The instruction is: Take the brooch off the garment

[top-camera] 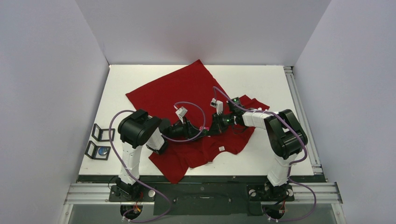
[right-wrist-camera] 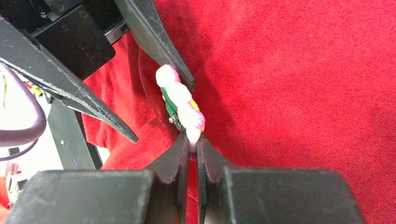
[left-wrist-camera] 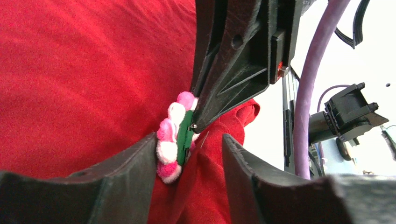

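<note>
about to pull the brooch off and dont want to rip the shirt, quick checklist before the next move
1. Left fingers open, one on each side of the brooch: ok.
2. Right fingers shut at the brooch's edge: ok.
3. Right fingers pinch petal rather than cloth: cannot tell.
4. Brooch unfastened from the T-shirt: cannot tell.
5. Brooch clear of the T-shirt: not ok, it sits against the cloth.
</note>
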You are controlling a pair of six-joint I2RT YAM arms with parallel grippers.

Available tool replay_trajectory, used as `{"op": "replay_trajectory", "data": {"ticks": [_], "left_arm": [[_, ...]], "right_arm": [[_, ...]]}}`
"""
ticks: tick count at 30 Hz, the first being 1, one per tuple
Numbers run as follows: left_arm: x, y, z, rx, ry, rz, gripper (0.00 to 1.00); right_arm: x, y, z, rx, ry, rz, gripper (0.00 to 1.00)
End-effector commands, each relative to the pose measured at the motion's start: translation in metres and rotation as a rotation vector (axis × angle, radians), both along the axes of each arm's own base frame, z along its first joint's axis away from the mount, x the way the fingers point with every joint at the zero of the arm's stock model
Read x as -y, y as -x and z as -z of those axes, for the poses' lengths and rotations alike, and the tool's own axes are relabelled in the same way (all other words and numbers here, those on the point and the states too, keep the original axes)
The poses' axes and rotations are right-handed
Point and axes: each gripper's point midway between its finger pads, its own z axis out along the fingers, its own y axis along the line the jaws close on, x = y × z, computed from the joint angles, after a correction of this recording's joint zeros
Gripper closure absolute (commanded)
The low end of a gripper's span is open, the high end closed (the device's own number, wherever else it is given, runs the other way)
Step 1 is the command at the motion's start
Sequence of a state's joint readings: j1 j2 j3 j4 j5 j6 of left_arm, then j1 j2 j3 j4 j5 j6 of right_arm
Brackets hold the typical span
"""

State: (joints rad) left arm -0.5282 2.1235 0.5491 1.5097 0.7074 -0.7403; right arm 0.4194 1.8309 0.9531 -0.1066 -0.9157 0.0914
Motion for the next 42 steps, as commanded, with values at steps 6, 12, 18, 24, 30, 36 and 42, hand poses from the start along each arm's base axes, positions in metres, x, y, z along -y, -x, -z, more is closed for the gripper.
{"op": "replay_trajectory", "data": {"ticks": [6,12,18,24,30,36,42], "left_arm": [[-0.004,-0.007,-0.043,0.200,0.069,-0.022,0.46],[-0.009,-0.015,-0.043,0.227,0.028,-0.043,0.50],[-0.010,-0.012,-0.033,0.228,-0.014,-0.020,0.67],[-0.004,-0.014,-0.035,0.233,-0.007,0.003,0.69],[0.001,-0.007,-0.022,0.206,-0.029,0.042,0.70],[0.002,-0.008,-0.014,0.195,-0.045,0.043,0.71],[0.005,-0.009,-0.014,0.203,-0.047,0.051,0.79]], "right_arm": [[-0.007,-0.008,-0.025,0.081,-0.069,-0.023,1.00],[-0.006,-0.013,-0.037,0.141,-0.067,-0.027,1.00],[-0.007,-0.011,-0.041,0.150,-0.081,-0.042,1.00],[-0.010,-0.007,-0.046,0.151,-0.104,-0.061,1.00],[-0.010,-0.006,-0.048,0.151,-0.113,-0.064,1.00],[-0.011,-0.005,-0.050,0.154,-0.121,-0.067,1.00],[-0.012,-0.003,-0.051,0.150,-0.128,-0.076,1.00]]}}
